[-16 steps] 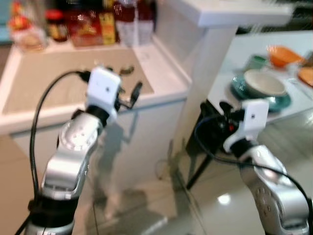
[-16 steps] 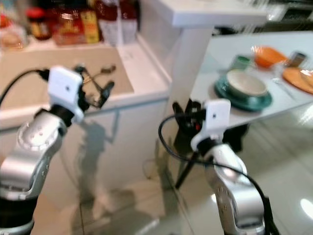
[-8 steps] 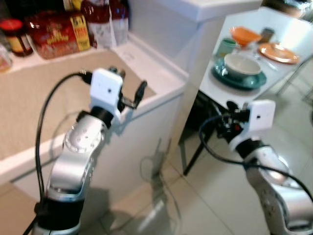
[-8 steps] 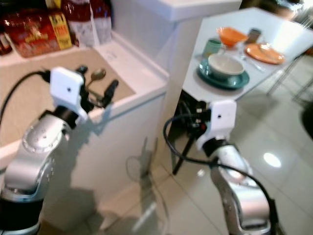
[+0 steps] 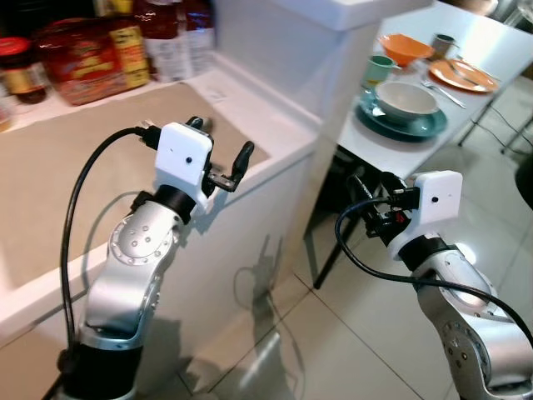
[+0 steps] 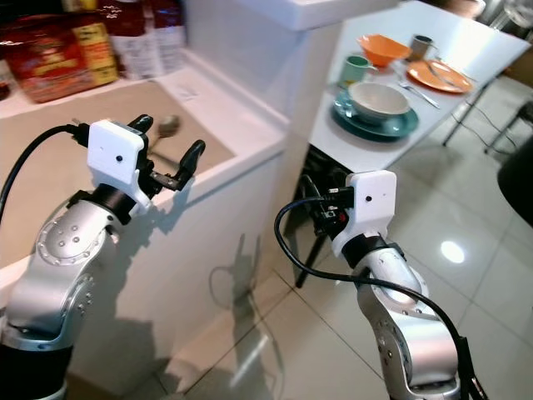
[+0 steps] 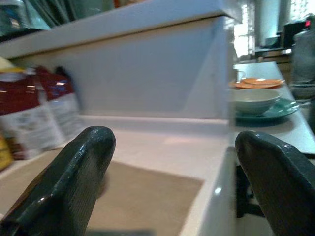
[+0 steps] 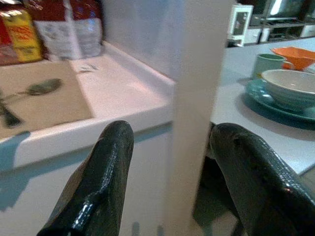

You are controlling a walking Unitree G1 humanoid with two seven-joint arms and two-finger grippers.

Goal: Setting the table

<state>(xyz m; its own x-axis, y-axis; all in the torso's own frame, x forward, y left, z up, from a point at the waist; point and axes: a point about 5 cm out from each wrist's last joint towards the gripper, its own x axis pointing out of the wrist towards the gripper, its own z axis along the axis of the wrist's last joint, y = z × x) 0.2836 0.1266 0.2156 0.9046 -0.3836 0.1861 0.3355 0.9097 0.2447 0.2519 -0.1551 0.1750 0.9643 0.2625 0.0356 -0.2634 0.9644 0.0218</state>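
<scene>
Metal spoon point(image 6: 167, 125) is the likely pick: it lies on the beige mat point(image 5: 75, 167) of the white counter point(image 5: 275, 133), upper left of the right eye frame, just past the left gripper point(image 6: 164, 154). Right wrist view shows it too point(image 8: 43, 87), bowl end toward the snack bags point(image 5: 92, 58), with a dark handle beside it that I can't identify.

Handling, my read: light, rigid, smooth, so it can slip or pivot in the fingers. It lies flat, so little edge to get under; best to pinch across the handle near the middle, not the bowl end.

Left gripper hovers over the counter edge, fingers spread wide, holding nothing. Right gripper point(image 6: 321, 212) is low, centre frame, beside the white pillar point(image 5: 350, 100), fingers also spread and empty.

Containers, upper right on the white table point(image 5: 491, 50):
- white bowl point(image 5: 405, 98) on a teal plate point(image 5: 401, 122); contents not visible
- green mug point(image 5: 380, 68) behind it; contents not visible
- orange bowl point(image 5: 403, 46); looks empty
- orange plate point(image 5: 466, 75), a fork point(image 5: 441, 90) next to it
- small dark cup point(image 5: 443, 42); can't see inside
</scene>
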